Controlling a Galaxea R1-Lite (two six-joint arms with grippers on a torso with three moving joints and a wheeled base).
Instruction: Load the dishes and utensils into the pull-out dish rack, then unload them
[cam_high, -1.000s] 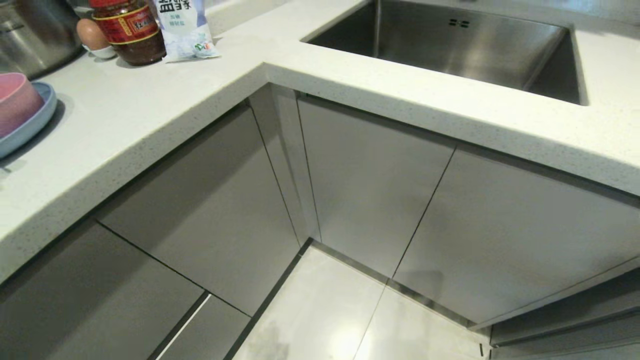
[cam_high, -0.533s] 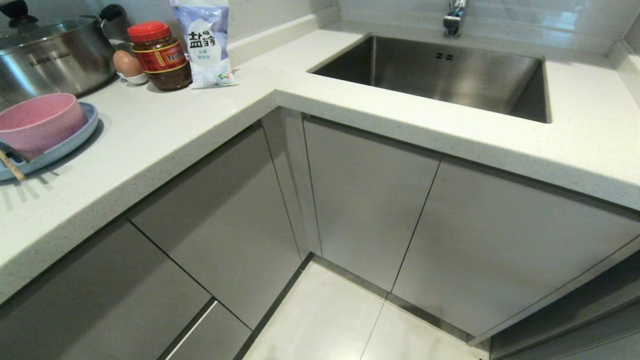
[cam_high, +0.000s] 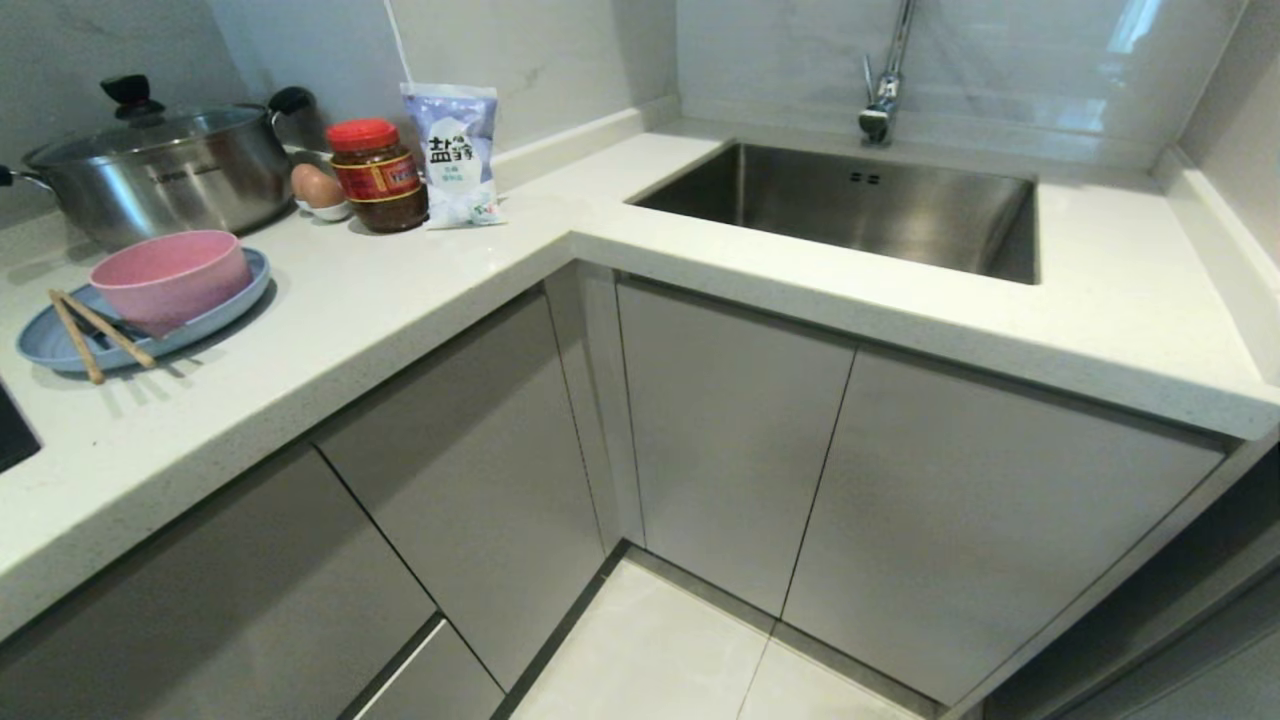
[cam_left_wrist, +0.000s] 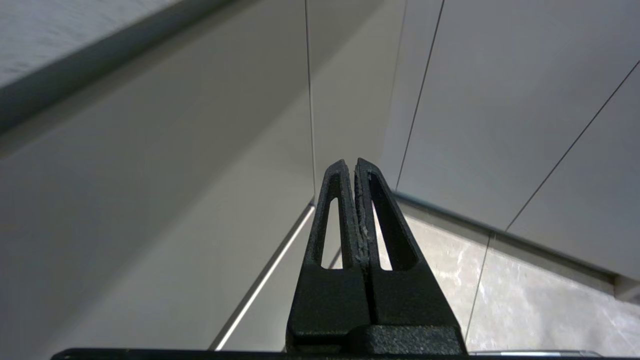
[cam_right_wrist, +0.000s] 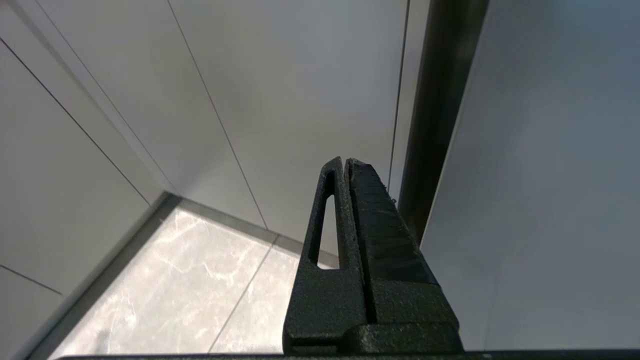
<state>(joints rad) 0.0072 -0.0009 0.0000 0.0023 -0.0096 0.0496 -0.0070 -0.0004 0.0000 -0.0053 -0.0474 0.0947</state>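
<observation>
**End effectors clenched and empty, dishes waiting on the bench**

Left end effector (cam_left_wrist: 355, 167) clenched, fingers pressed flat together with nothing between them, aimed toward grey cabinet doors (cam_left_wrist: 500, 100) and a strip of pale floor tile (cam_left_wrist: 525, 300) low in the wrist frame. Right end effector (cam_right_wrist: 346, 165) likewise clenched and empty, pointed at more cabinet fronts beside a dark vertical gap (cam_right_wrist: 440, 100), marbled floor at lower left of that frame. Neither arm visible from the head camera.

In the head view, at left of the frame: light-blue oval plate (cam_high: 230, 300) flat on the white bench (cam_high: 420, 290), with the pink bowl (cam_high: 172, 275) sitting upright on it toward its right end. Wooden chopsticks (cam_high: 95, 332) lying on the plate's left part, just beside the bowl, tips overhanging the plate's near rim. A dark sliver next to the bowl (possibly the spoon or fork, too hidden to tell). Pull-out dish rack not seen; all cabinet fronts below the bench closed.

Behind the plate, upper left: steel lidded pot (cam_high: 180, 180). To its right, an egg (cam_high: 316, 185) in a small white dish, a red-capped sauce jar (cam_high: 378, 176), and a pale bag with printed characters (cam_high: 453, 155) leaning against the wall. Upper right: steel sink (cam_high: 880, 200) set into the bench, with the tap (cam_high: 880, 105) above its far edge.
</observation>
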